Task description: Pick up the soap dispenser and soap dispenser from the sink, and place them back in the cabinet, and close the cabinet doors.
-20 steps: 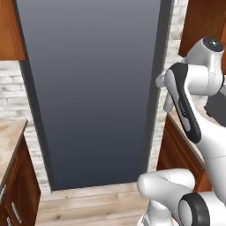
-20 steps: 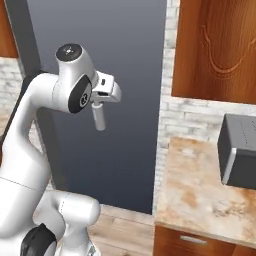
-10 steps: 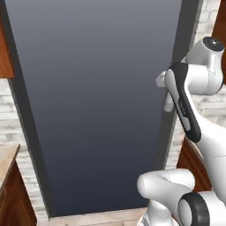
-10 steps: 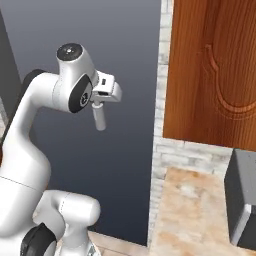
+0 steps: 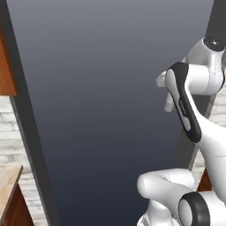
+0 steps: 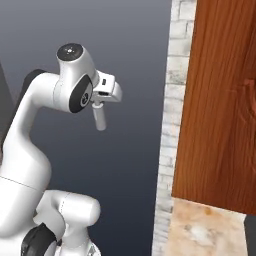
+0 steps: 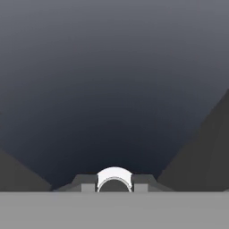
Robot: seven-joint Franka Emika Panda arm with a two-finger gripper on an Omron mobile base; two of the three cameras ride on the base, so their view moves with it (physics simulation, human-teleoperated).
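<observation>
Little of the task can be judged as done from here. The robot faces a tall, flat, dark grey panel (image 5: 110, 110), well away from any sink, with one soap dispenser held in the gripper; where the other lies cannot be told. At the right of the right base view a reddish-brown glossy wooden door with a carved curved panel outline (image 6: 220, 105) hangs above a speckled beige stone counter (image 6: 200, 230), next to a strip of pale brick wall (image 6: 172, 125); this looks like one of the cabinet doors, but whether it stands open or closed cannot be told. Stowing the held dispenser and closing the doors appears to be left.

The white two-finger gripper (image 6: 100, 120) hangs folded near the arm's upper joint, pointing down, in front of the dark panel. Its fingers are apart, closed on a white, round soap dispenser held between them.
</observation>
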